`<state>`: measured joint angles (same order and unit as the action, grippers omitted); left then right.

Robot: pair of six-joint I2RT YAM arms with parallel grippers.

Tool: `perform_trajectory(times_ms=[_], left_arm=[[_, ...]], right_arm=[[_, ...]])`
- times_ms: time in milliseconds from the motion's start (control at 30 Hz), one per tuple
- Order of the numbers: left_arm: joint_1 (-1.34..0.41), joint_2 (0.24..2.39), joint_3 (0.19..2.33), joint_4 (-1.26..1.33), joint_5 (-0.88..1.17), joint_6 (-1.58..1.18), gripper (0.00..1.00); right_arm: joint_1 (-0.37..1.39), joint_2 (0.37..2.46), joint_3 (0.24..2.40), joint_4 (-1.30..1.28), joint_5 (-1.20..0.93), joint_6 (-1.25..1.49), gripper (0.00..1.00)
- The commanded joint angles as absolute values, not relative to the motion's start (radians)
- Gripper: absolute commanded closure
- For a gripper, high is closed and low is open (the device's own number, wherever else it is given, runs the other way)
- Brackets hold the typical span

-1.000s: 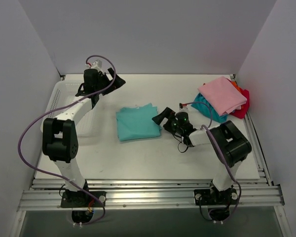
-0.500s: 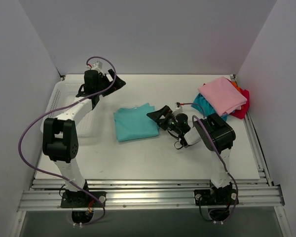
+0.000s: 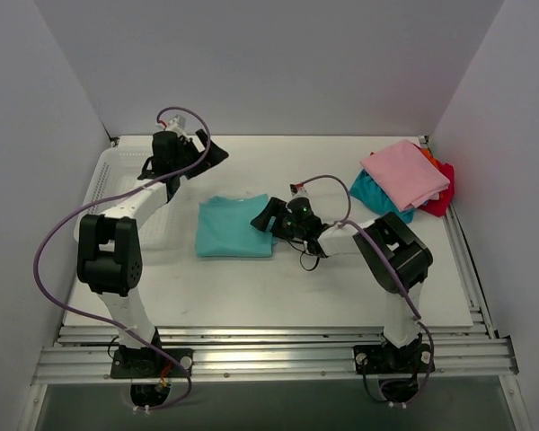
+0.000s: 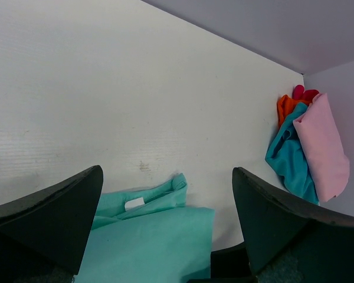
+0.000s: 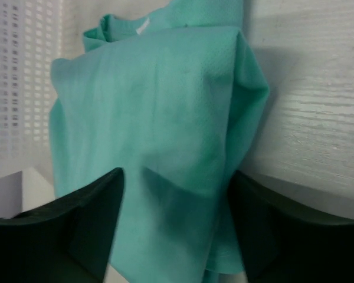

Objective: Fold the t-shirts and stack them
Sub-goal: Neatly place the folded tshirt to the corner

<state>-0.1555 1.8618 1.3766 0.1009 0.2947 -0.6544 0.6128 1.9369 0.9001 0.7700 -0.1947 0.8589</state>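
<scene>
While the left gripper (image 4: 166, 180) is hanging with fingers spread wide, the right gripper (image 5: 176, 174) is sitting with fingers apart around the green t-shirt (image 3: 229, 229).

A white mesh basket (image 3: 108, 175) sits along the left edge of my table (image 3: 278, 287), toward its far-left corner. Plain grey walls (image 3: 278, 63) close the table in.

My left gripper (image 4: 167, 177) hangs with its jaws spread wide over the white table (image 4: 106, 88). At six o'clock lies the teal-green t-shirt (image 4: 153, 236), its white label (image 4: 133, 204) showing. At three o'clock, well apart, the pink shirt (image 4: 324, 147) rests on the teal-blue shirt (image 4: 286, 159), with the orange shirt (image 4: 285, 106) and red shirt (image 4: 304, 93) behind.
</scene>
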Motion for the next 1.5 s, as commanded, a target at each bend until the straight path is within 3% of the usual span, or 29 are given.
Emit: perform_trajectory(times_ms=[0,67,100,467,733,967,1400,1467], left_arm=[[-0.138,1.853,1.361,0.183,0.328,-0.667,0.00],[-0.129,1.856,1.348,0.198,0.336,-0.673,0.00],[-0.117,1.856,1.338,0.212,0.350,-0.683,0.00],[-0.075,1.819,1.273,0.276,0.387,-0.715,0.00],[-0.060,1.804,1.256,0.296,0.420,-0.729,0.00],[-0.035,1.805,1.241,0.325,0.443,-0.752,0.00],[-0.028,1.850,1.247,0.365,0.477,-0.779,0.00],[-0.028,1.850,1.247,0.367,0.482,-0.784,0.05]], right_arm=[[0.601,1.916,0.927,0.606,-0.126,0.805,0.42],[0.604,1.948,0.934,0.606,-0.130,0.804,0.56],[0.606,1.991,0.952,0.598,-0.135,0.807,1.00],[0.575,2.091,1.143,0.499,-0.140,0.736,1.00],[0.425,2.109,1.584,0.166,-0.031,0.598,1.00],[0.299,2.160,1.846,-0.049,-0.003,0.514,1.00],[0.154,2.103,1.977,-0.178,0.057,0.443,1.00],[0.135,2.102,1.997,-0.195,0.048,0.428,1.00]])
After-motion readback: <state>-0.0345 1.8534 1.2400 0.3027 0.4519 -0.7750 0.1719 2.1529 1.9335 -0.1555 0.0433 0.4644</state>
